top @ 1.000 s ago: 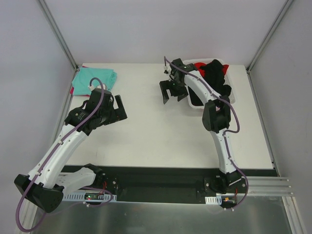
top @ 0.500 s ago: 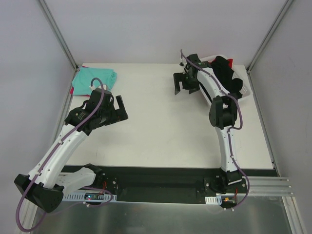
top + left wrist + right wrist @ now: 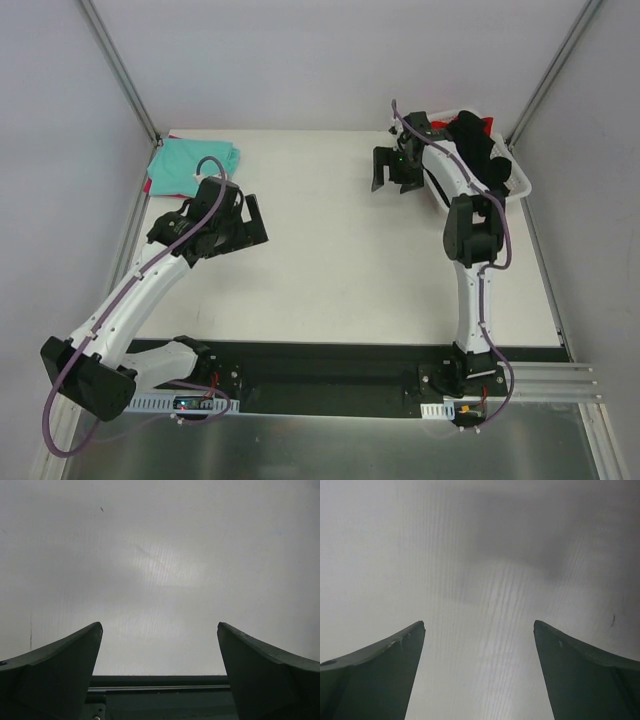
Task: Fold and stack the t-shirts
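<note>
Here, teal t-shirt (image 3: pixel 195 160) folded flat, black t-shirt (image 3: pixel 478 138) bunched, apparently in basket (image 3: pixel 521 186)

lab test cell: white table (image 3: pixel 330 270), grey panels (image 3: pixel 330 60), aluminium posts (image 3: pixel 122 70).

Soft, even light fills the top view; the white table (image 3: pixel 330 260) reads bright and sharp, the arms (image 3: pixel 130 300) dropping only faint shadows. In the left wrist view a pale sheen sits just above centre, toward 12 o'clock; the left fingers (image 3: pixel 50 675) are dark and soft-edged. In the right wrist view a diffuse grey shadow lies at 1 o'clock, and fine vertical streaks cross the table.
</note>
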`<control>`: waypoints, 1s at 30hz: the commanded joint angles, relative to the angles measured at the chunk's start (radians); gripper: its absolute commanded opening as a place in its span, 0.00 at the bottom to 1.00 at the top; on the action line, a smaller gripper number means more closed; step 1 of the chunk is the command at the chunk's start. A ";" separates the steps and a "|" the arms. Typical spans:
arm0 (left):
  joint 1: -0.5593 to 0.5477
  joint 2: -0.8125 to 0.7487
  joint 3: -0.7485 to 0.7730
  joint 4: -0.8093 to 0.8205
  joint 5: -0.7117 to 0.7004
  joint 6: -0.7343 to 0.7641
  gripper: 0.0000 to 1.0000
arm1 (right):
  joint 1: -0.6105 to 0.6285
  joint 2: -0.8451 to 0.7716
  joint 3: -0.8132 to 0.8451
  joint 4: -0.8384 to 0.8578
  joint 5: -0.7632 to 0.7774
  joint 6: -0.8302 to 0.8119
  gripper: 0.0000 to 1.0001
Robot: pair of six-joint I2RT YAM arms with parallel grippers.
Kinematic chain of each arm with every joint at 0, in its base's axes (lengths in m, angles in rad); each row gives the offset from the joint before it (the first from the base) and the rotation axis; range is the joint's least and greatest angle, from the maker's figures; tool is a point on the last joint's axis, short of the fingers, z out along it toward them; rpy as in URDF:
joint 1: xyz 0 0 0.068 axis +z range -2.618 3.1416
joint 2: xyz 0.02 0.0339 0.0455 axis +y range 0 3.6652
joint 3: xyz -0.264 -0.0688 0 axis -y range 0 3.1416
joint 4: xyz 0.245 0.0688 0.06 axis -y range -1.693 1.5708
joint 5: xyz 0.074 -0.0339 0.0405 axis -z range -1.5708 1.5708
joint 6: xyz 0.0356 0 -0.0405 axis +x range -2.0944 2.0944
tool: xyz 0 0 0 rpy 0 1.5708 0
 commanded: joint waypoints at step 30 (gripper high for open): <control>-0.087 0.654 0.435 0.334 0.186 -0.005 0.96 | 0.070 -1.353 -0.796 -0.285 0.168 0.117 0.95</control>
